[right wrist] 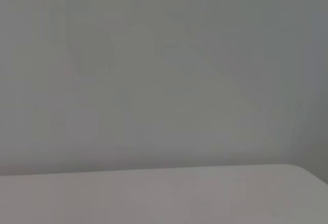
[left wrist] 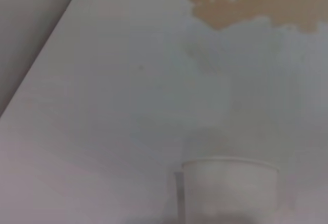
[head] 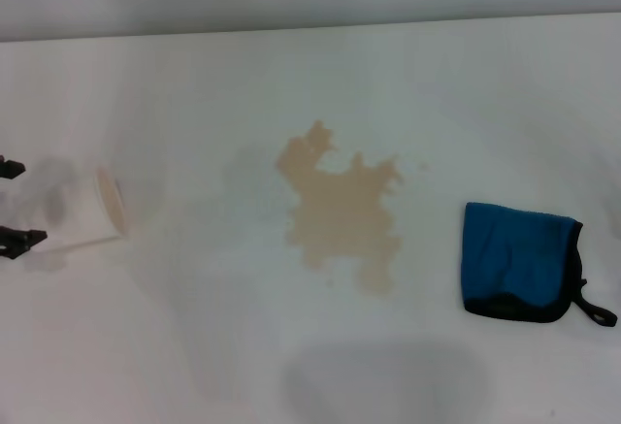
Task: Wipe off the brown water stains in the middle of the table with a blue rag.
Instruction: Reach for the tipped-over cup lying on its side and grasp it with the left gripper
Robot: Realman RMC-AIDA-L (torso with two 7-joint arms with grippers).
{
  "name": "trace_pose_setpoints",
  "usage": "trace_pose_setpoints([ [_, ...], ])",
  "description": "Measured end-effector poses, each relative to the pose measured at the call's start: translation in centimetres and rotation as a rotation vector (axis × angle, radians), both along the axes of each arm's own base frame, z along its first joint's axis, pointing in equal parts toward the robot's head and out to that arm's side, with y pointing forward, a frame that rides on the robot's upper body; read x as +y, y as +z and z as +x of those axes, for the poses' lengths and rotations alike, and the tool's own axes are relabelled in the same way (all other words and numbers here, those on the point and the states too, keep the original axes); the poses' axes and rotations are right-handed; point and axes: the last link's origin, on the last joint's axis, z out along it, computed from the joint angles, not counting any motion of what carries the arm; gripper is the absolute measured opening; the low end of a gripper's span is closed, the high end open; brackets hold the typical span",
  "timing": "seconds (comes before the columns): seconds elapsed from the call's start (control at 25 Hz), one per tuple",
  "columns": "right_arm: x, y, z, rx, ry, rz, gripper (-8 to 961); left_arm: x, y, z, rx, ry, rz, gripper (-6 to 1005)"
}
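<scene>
The brown water stains [head: 342, 212] spread as a tan, lobed splotch in the middle of the white table [head: 243, 346]; the left wrist view catches their edge [left wrist: 256, 3]. The blue rag [head: 517, 261] lies folded flat to the right of the stains, its black loop strap trailing toward the front right. My left gripper [head: 15, 203] shows only as two black fingertips at the far left edge, spread apart and open, at the base end of a pale paper cup. My right gripper is out of view, and the right wrist view shows only wall and a strip of table.
The pale paper cup [head: 97, 211] lies on its side at the left, mouth toward the stains, and shows close up in the left wrist view [left wrist: 228, 188]. The table's far edge [head: 310, 28] meets a grey wall.
</scene>
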Motion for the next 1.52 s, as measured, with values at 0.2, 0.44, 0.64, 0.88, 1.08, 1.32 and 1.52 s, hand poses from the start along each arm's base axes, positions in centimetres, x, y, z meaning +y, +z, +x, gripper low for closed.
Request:
trace_pose_setpoints([
  [0.2,-0.2,0.1,-0.1,-0.001,0.006,0.004,872,0.2,-0.8,-0.6,0.014,-0.013,-0.002,888],
  [0.44,-0.2,-0.1,-0.3,0.005,0.016,0.007,872,0.5,-1.4,-0.8,0.001,-0.043,0.006,889],
  [0.64,-0.6,0.0,-0.4,0.008,0.024,0.016,872,0.8,-2.2,-1.2,-0.002,-0.059,0.004,889],
  [0.88,-0.9,-0.2,-0.4,0.017,0.024,0.019,871,0.9,-3.2,-1.8,-0.023,-0.062,0.003,889],
  [1.08,-1.1,-0.4,-0.5,0.026,0.021,0.019,871,1.0,-3.8,-2.1,-0.037,-0.071,0.005,888],
  [1.32,-1.3,-0.6,-0.5,0.026,0.022,0.011,872,1.2,-4.6,-2.1,-0.048,-0.064,-0.008,884],
  [1.52,-1.5,-0.6,-0.4,0.027,0.018,0.01,872,1.1,-4.8,-2.2,-0.049,-0.065,-0.013,880],
])
